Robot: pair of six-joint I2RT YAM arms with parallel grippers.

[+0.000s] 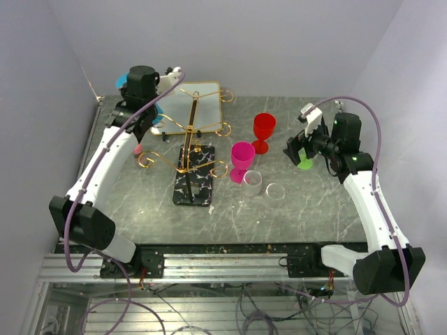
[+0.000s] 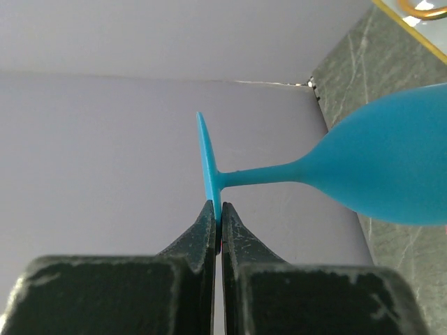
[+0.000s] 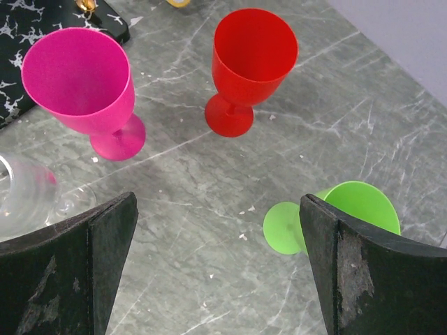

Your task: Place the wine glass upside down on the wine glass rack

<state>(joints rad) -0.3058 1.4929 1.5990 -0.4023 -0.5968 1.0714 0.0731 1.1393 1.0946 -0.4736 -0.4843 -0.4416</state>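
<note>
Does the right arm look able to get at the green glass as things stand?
Probably yes: the right tool hangs open right over the green glass, which lies on the table beside one finger, with nothing standing between them.

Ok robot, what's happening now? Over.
Left gripper shut on blue wine glass foot, held sideways near rack. Right gripper open over fallen green glass. Pink glass close beside rack.

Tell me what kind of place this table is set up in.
Probably a robotics lab test cell, not a kitchen: plain pale partition walls box in the grey marble-look tabletop, two white robot arms are mounted on a bare aluminium rail, and loose cables hang below it.
</note>
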